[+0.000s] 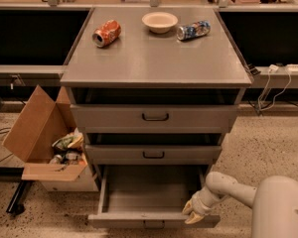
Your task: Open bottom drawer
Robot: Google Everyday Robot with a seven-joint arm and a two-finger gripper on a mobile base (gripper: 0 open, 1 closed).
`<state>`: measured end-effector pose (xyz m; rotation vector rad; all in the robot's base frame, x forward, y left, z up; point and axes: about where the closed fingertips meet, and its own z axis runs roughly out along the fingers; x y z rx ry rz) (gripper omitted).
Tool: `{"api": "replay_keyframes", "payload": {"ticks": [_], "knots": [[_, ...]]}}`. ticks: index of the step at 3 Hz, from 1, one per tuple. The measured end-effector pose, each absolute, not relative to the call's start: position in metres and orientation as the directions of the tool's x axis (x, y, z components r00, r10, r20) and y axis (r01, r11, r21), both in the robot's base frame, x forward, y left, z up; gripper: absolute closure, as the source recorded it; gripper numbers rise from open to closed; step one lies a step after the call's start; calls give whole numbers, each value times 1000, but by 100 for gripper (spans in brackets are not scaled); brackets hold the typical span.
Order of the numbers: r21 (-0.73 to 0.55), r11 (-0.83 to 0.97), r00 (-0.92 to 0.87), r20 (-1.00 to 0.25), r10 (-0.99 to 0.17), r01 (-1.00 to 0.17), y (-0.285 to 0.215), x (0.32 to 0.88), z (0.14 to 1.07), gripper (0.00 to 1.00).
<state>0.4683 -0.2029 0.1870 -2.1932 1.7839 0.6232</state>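
Note:
The bottom drawer is pulled well out of the grey cabinet, its empty inside showing and its front rail low in the camera view. My gripper sits at the right end of that front rail, touching the drawer's front right corner. My white arm reaches in from the lower right. Above stand the mid-sized drawer front and the widest drawer front, both pushed in, each with a black loop handle.
On the cabinet top lie an orange can, a white bowl and a blue can. An open cardboard box with rubbish stands on the floor left of the cabinet. Cables and a power strip hang at right.

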Motion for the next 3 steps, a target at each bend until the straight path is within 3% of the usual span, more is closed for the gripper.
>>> {"api": "replay_keyframes", "payload": {"ticks": [3], "knots": [[43, -240, 189, -488, -852, -970, -209, 466, 204, 4]]}}
